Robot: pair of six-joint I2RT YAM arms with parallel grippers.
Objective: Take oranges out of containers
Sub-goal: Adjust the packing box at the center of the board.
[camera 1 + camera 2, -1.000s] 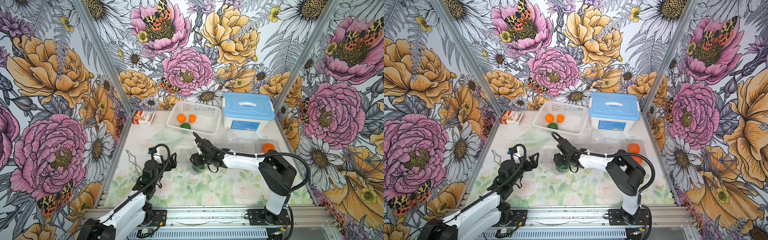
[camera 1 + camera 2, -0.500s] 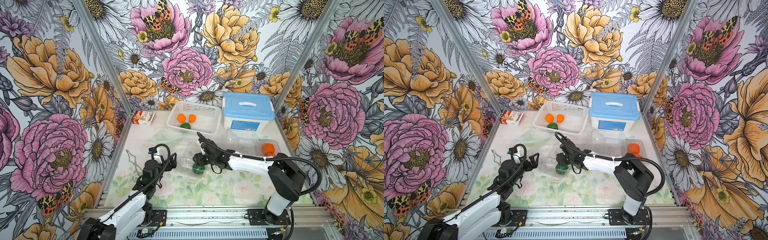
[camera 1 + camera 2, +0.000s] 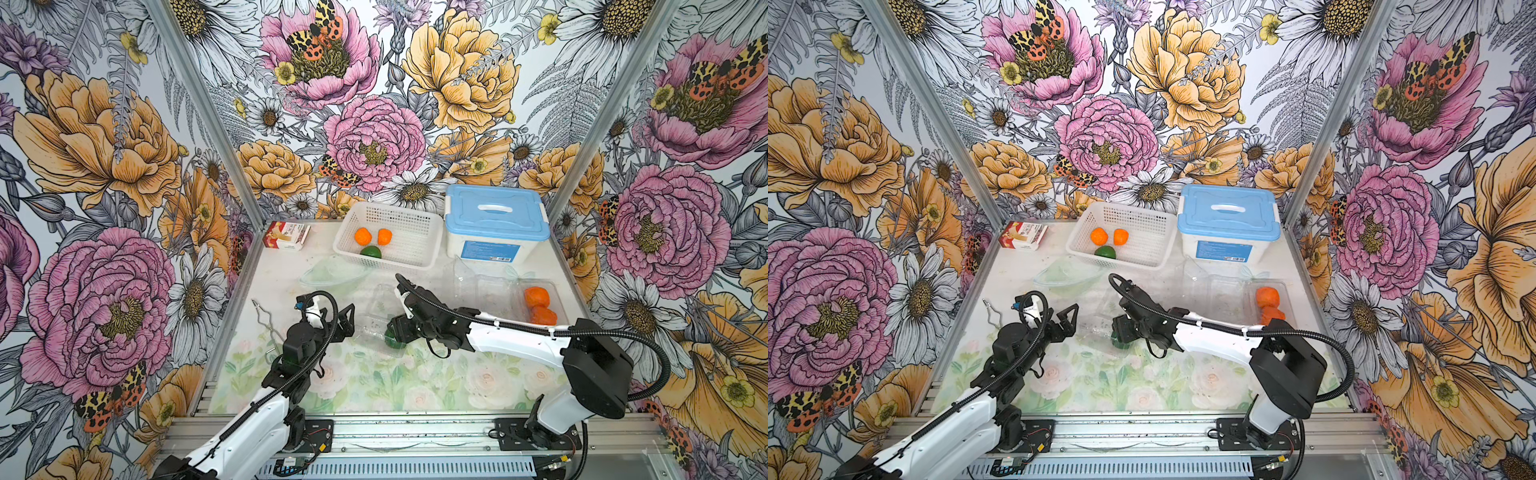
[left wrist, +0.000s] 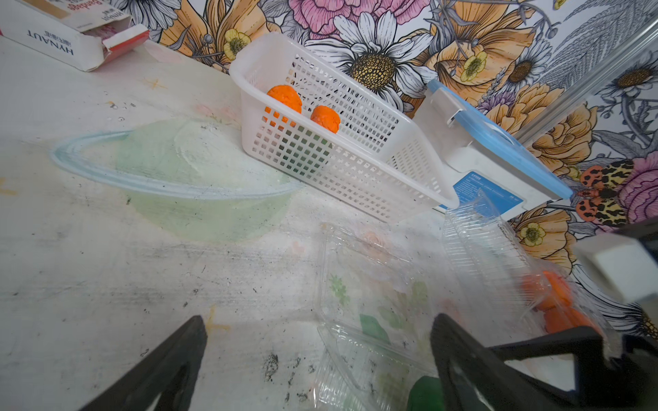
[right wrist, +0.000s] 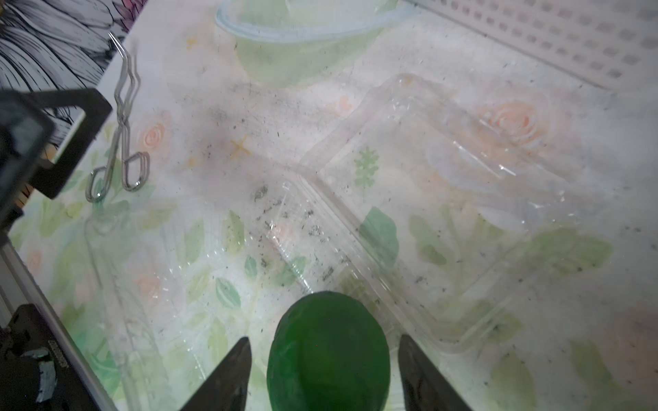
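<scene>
My right gripper [image 5: 322, 341] is part open around a dark green orange [image 5: 327, 352], low over the near end of an open clear container [image 3: 374, 316] mid-table. In a top view the green orange [image 3: 390, 340] peeks out under the right gripper [image 3: 395, 332]. My left gripper [image 4: 319, 320] stands wide open and empty just left of that container [image 4: 356, 284]. Two bright oranges [image 3: 537, 297] lie in a clear container [image 3: 555, 289] at the right. Another clear container [image 3: 478, 282] stands empty beside it, lid up.
At the back, a white perforated basket [image 3: 415, 253] holds two bright oranges and a green one, next to a white tub with a blue lid [image 3: 494, 224]. A small carton [image 3: 286, 236], a clear greenish bowl [image 3: 332, 272] and metal tongs [image 3: 264, 320] lie to the left.
The right gripper has shifted slightly toward the table's front with the green orange between its fingers, and its arm has stretched out flatter. The left arm has moved slightly.
</scene>
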